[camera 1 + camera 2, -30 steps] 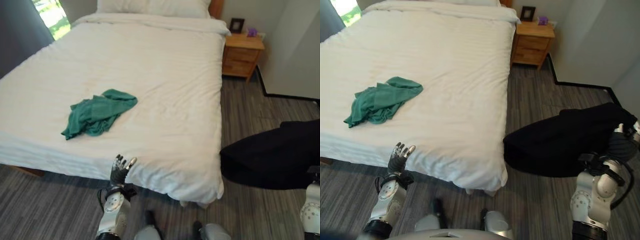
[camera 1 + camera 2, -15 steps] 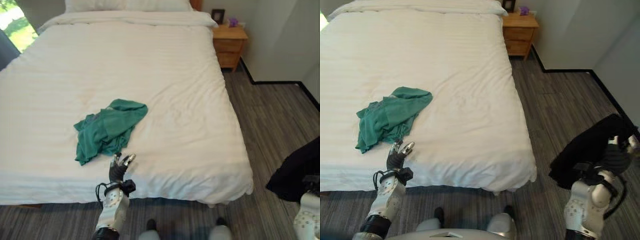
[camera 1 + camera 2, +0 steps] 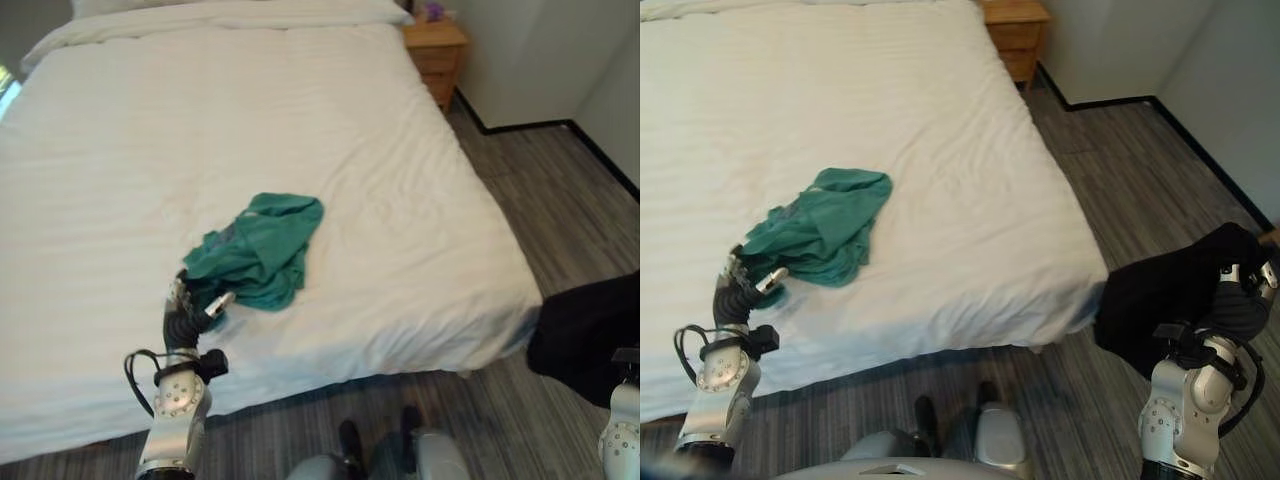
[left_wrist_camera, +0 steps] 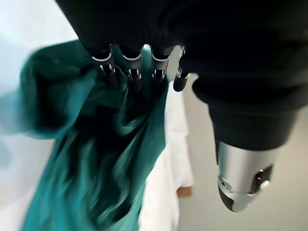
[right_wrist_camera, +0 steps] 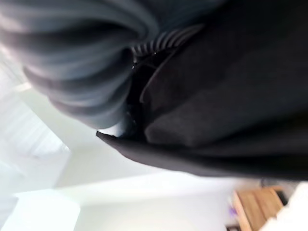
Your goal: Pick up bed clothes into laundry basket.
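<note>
White bed [image 3: 300, 120] fills most of the left eye view, grey plank floor [image 3: 580, 200] along its side, wooden nightstand [image 3: 435, 45] at the far corner. Green garment [image 3: 262, 255] lies crumpled on the cover near the front edge, not yet lifted. Left robot hand [image 3: 185, 308] sits at the garment's near end, fingers above the cloth; no contact or grip yet. Black laundry basket [image 3: 590, 330] is held by the right hand over the floor beside the bed's corner, well apart from the garment.

Right eye view: same layout. Right robot hand [image 3: 1240, 300] is at the basket [image 3: 1170, 295], its dark cover up against the black fabric; fingers closed on the fabric.

Left wrist view: fingers [image 4: 130, 72] extended in a row, tips in front of the green folds [image 4: 86, 159], thumb [image 4: 180, 79] apart beside them. Spread, not closed round anything.

Right wrist view: dark basket fabric [image 5: 226, 91] close up; nothing further readable.

Judgement: task at its start. Garment to be gathered, lifted and carried to the basket.
</note>
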Controlling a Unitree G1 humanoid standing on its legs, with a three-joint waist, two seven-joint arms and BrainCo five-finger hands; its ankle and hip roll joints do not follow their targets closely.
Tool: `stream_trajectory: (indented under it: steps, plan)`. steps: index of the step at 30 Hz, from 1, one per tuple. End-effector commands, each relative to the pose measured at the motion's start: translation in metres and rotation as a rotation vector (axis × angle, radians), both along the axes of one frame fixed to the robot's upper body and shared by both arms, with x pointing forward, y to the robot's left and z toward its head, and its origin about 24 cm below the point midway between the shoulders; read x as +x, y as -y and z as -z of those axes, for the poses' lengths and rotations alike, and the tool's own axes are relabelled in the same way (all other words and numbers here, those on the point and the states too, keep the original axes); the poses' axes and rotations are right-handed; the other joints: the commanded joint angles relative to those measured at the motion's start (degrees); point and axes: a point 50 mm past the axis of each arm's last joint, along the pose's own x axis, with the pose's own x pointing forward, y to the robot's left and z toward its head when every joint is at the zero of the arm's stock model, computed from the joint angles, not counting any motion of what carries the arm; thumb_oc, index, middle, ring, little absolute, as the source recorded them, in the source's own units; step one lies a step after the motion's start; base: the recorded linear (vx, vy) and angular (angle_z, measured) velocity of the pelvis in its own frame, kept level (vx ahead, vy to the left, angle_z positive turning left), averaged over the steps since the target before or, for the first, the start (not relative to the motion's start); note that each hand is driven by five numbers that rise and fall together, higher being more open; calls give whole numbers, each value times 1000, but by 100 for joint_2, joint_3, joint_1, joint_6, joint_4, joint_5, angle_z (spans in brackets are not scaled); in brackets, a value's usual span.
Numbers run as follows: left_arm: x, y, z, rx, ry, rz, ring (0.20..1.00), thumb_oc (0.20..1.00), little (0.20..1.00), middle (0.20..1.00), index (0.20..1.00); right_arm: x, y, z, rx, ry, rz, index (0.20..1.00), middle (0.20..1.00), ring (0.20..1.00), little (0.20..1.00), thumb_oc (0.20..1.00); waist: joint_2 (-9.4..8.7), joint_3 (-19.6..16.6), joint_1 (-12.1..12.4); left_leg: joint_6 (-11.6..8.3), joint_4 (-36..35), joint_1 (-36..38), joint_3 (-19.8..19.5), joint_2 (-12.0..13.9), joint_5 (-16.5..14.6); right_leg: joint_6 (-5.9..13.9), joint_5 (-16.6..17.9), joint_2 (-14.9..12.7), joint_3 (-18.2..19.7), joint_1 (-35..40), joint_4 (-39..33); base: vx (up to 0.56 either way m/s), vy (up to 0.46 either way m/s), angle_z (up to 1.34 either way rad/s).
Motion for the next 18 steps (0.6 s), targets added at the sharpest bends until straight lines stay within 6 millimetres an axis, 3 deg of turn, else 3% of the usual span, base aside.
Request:
stream_trajectory:
  steps: [1,4,6,8,9,10,12,13,18]
  plan:
    - [3,-20,-44,196,131,-35,1000,1000,1000,1000,1000,10,7,-28,-125,91,3,200,200,200,200,200,-190,-234,25,-655,-403,300,-692,499,91,178,685,85,-3,178,-458,39,-37,8]
    - [10,-28,-78,304,217,-52,1000,1000,1000,1000,1000,11,5,-25,-119,79,-26,200,200,200,200,200,-265,-338,51,-679,-404,339,-665,530,63,177,665,105,-21,362,-757,52,-41,12]
    - [15,-28,-89,328,248,-41,1000,1000,1000,1000,1000,14,3,-23,-115,68,-46,200,200,200,200,200,-282,-397,36,-698,-408,363,-627,555,45,184,616,105,-46,448,-886,35,-15,4]
    - [26,-29,-110,481,238,-31,1000,1000,1000,1000,1000,15,2,-20,-109,51,-69,200,200,200,200,200,-291,-450,1,-718,-408,403,-603,566,22,195,621,126,-31,535,-999,34,-9,-7]
    - [28,-28,-111,486,238,-31,1000,1000,1000,1000,1000,15,2,-19,-106,52,-68,200,200,200,200,200,-303,-445,9,-720,-408,403,-603,568,19,195,626,129,-32,541,-1010,36,-7,-13]
    - [33,-31,-128,621,230,-37,1000,1000,1000,1000,1000,15,2,-18,-111,37,-84,200,200,200,200,200,-294,-485,-33,-739,-408,436,-563,589,5,206,631,138,-9,600,-1096,39,-9,-10]
    - [39,-31,-135,672,222,-35,1000,1000,1000,1000,1000,15,1,-15,-110,25,-88,200,200,200,200,200,-310,-501,-39,-746,-408,467,-539,594,-14,214,641,140,-4,643,-1150,43,-5,-8]
    - [49,-30,-149,756,202,-2,1000,1000,1000,1000,1000,16,2,-12,-117,-4,-103,200,200,200,200,200,-280,-542,-120,-756,-408,533,-481,603,-52,237,641,142,12,700,-1190,49,6,-9]
    - [81,-24,-173,905,122,30,1000,1000,1000,1000,1000,17,2,-9,-106,-22,-121,200,200,200,200,200,-218,-595,-315,-792,-408,538,-436,621,-51,266,673,162,70,712,-1264,34,2,-9]
